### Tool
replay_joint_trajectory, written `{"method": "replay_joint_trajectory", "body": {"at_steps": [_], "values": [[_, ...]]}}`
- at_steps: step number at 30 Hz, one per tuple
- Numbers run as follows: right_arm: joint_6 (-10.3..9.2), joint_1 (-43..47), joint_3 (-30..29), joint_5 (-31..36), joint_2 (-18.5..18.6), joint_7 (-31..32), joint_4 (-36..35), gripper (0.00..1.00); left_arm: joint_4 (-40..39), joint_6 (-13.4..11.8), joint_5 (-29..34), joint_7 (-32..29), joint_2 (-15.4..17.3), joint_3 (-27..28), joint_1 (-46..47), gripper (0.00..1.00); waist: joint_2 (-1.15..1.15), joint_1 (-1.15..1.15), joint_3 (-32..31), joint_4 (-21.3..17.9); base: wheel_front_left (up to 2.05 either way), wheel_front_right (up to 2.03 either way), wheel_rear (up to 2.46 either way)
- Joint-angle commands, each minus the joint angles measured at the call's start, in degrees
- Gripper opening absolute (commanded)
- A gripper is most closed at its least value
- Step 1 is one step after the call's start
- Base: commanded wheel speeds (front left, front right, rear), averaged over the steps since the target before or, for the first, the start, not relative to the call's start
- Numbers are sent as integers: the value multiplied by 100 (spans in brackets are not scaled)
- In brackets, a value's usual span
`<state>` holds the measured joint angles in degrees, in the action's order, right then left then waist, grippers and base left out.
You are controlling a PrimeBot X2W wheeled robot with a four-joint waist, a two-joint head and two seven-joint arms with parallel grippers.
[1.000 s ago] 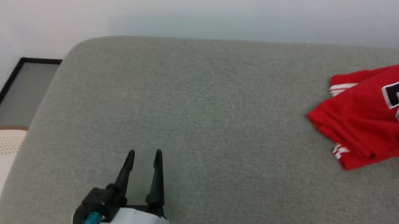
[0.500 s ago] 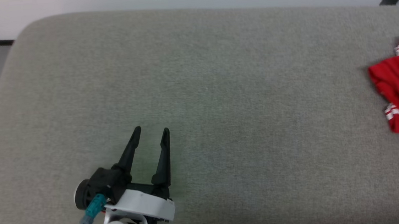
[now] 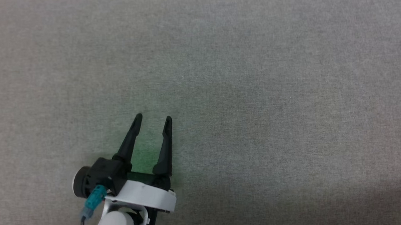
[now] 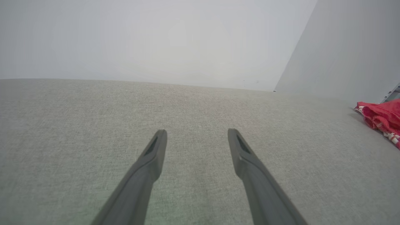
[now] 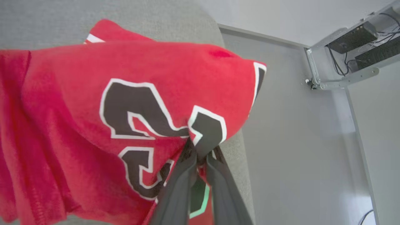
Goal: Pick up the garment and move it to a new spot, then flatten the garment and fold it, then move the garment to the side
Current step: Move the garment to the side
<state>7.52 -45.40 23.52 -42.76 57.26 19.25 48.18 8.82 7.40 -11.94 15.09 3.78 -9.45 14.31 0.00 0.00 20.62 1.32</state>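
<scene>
1. Garment [image 5: 62,81]: red jersey with black numerals edged in white. It is located near an edge of the grey cushion [image 3: 255,86], well apart from the left gripper [image 3: 153,117].
2. Right gripper [image 5: 201,154]: clenched on a fold of the garment.
3. Left gripper: released, nothing held, above bare cushion.
4. Progress: layers are seen, so folding is judged done. The move aside is judged under way, with release outstanding.
5. Orientation: numerals face up. The long axis is judged to trail from the pinch across the cushion, though this cannot be told firmly.

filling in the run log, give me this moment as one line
left gripper: open, empty, over grey fabric cushion | right gripper: shut on soft red fabric garment with black numerals | stage: garment gripped
</scene>
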Motion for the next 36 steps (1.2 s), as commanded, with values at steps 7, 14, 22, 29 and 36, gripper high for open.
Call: {"method": "replay_joint_trajectory", "body": {"at_steps": [7, 14, 22, 29, 36], "values": [[-7, -44, -176, -39, -278, -105, 647, 2, 14, 12, -8, 0, 112, -68, 140, 100, 0, 0, 240, -36, 0, 0, 0], [-7, -207, -337, 45, -545, -56, 1249, 0, 65, 12, -41, 0, 158, -139, 180, 100, 0, 0, 232, 36, 0, 0, 0], [-7, -569, -380, 344, -812, -159, 1830, 54, 116, 12, -75, 0, 240, -143, 79, 100, 0, 0, 77, 77, 0, 0, 0], [-7, -920, -385, 741, -897, -426, 2222, 100, 177, 13, -81, 0, 247, -139, -4, 100, 0, 0, -144, 42, 0, 0, 0], [-7, -1240, -326, 1338, -958, -1554, 2245, 100, 205, 13, -131, 0, 218, -96, -96, 100, 0, 0, -429, -41, 0, 0, 0]]}}
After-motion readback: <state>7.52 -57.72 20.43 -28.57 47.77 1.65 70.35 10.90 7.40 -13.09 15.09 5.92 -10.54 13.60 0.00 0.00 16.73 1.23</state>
